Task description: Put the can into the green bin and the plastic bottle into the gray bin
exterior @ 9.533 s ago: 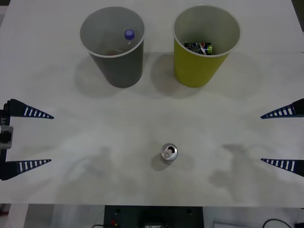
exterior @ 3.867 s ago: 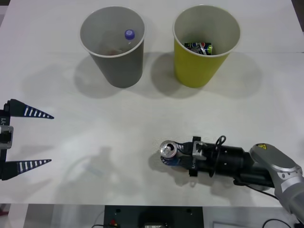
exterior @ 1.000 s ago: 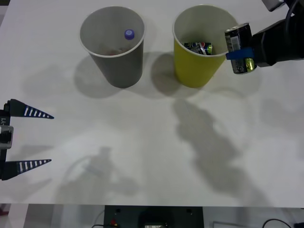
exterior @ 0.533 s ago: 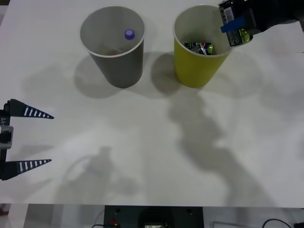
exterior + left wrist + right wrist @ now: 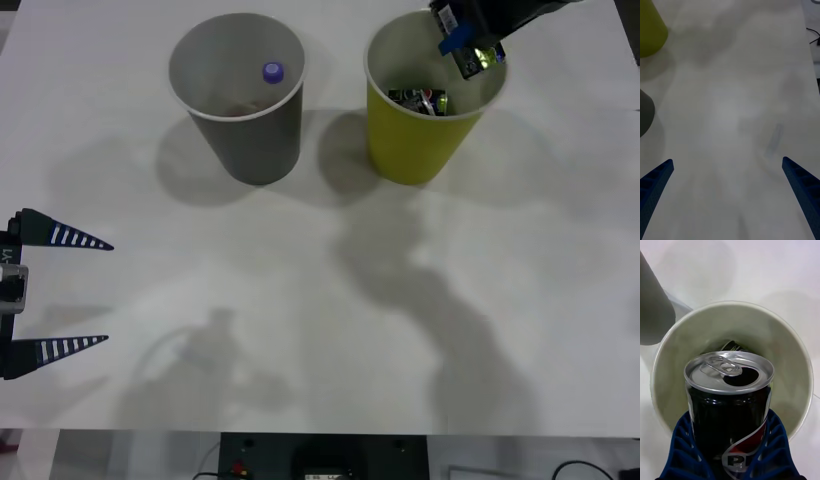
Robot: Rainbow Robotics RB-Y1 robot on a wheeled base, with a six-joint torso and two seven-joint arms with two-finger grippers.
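My right gripper (image 5: 466, 42) is shut on the can (image 5: 474, 52) and holds it in the air over the far right part of the green bin (image 5: 412, 140). In the right wrist view the can (image 5: 729, 393), silver-topped with an open pull-tab and a dark side, sits between the blue fingers (image 5: 682, 444), directly above the green bin's pale inside (image 5: 777, 337). The gray bin (image 5: 250, 135) stands to the left, with the plastic bottle's blue-violet cap (image 5: 272, 72) showing inside it. My left gripper (image 5: 60, 292) is open at the table's left edge.
Another dark can with red-white marks (image 5: 418, 98) lies at the bottom of the green bin, also seen as a dark can (image 5: 730, 346) under the held one. The left wrist view shows the green bin's side (image 5: 649, 30) and the gray bin's side (image 5: 645, 112) far off.
My right gripper has carried the can up and rightward, from the table in front of the bins to above the green bin's opening. The left arm has not moved.
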